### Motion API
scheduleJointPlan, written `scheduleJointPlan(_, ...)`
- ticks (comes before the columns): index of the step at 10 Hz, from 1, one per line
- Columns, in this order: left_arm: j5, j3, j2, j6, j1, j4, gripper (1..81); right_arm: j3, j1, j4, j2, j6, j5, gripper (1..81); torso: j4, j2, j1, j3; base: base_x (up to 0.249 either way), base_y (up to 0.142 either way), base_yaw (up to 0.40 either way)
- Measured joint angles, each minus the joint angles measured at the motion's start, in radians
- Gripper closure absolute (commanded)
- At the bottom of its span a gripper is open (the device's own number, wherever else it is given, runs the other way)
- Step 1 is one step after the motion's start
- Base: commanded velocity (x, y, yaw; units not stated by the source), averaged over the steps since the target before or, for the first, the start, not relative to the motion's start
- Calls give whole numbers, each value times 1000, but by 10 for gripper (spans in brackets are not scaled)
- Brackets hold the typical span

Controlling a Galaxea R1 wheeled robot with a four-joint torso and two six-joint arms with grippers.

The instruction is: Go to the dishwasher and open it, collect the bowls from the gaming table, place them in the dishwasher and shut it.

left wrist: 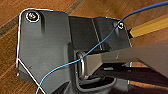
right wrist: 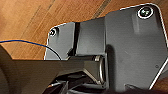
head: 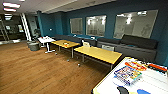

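Two rectangular yellow-topped tables (head: 98, 53) stand mid-room on a warm wood-plank floor (head: 37, 70), before a long dark cushioned sofa (head: 130, 42) against a teal wall. A white-topped table (head: 150, 82) with colourful flat items sits near right. Whether either pincer is open or closed cannot be told. Where the dishwasher stands cannot be told.

The head camera sits high and faces forward and down across a lounge: wooden floor (head: 37, 70), yellow table (head: 100, 53), sofa (head: 132, 45) along the far wall. Both wrist cameras face down, close to the same wooden floor, which the head view shares.
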Motion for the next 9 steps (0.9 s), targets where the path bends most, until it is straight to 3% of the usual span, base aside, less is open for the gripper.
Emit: scheduleJointPlan(9,3,-1,-3,0,-4,0,10,-1,0,0,3,0,0,10,0,0,0,0,0,0,-338)
